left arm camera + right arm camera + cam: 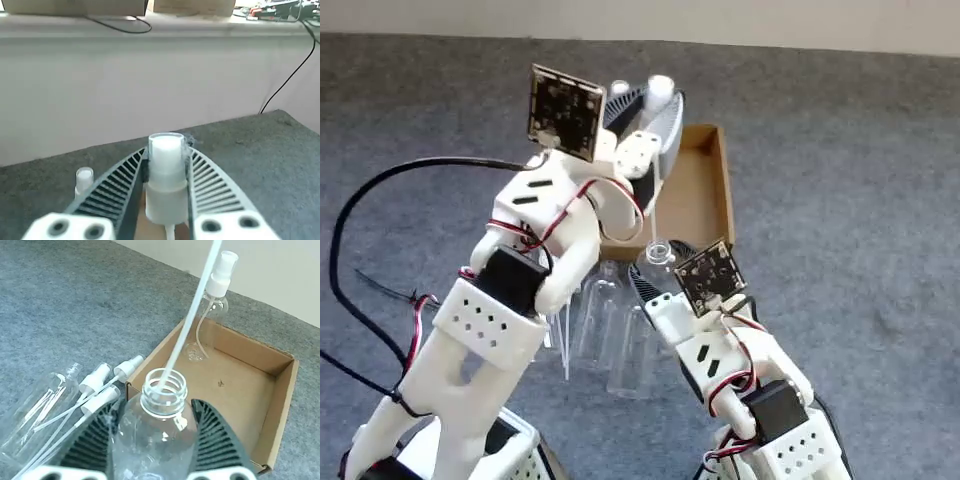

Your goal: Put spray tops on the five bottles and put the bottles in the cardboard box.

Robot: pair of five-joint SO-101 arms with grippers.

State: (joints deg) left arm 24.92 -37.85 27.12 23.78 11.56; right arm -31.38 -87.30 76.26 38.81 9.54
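One boxed, one underway
A white plastic spray top (167,170), clamped in the left pincer (167,149), threads its tube into the clear plastic bottle (160,430) the right pincer (157,405) grips; one capped bottle (210,310) stands in the brown cardboard box (240,390), other bottles (45,395) lie uncapped.

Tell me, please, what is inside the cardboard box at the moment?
A clear bottle with its spray top on stands in a corner of the cardboard box. The open bottle between the right fingers covers the box's nearest part.
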